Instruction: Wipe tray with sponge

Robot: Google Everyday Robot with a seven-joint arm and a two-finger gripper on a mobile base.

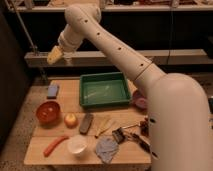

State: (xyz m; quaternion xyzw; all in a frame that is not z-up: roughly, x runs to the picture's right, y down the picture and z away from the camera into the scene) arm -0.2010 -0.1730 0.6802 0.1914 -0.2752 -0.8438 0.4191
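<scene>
Tool (pixel 55 54): the yellowish two-finger end of the white arm (pixel 115 47), held high at far left, above and beyond the bench (pixel 67 100). We record its fingers as spread apart, gripping nothing and touching nothing.

Tray (pixel 102 76): green and rectangular with raised sides, at the far middle of the bench, well below and to the right of the tool (a pale sheen lies across its floor).

Sponge (pixel 53 90): a small blue-grey block at the far left of the bench, left of the tray and apart from it, roughly beneath the tool.

Purple bowl (pixel 139 99): just right of the tray, partly hidden by the arm.

Red bowl (pixel 48 112): at left, nearer than the sponge.

Round orange fruit (pixel 71 120): just right of the red bowl.

Dark grey bar (pixel 86 123): right of the fruit, on the near side of the tray.

Orange-red stick (pixel 55 145), white cup (pixel 77 145) and crumpled blue-grey cloth (pixel 106 149): in a row along the near edge, left to right.

Small items (pixel 120 134) at near right: we cannot tell what they are.
</scene>
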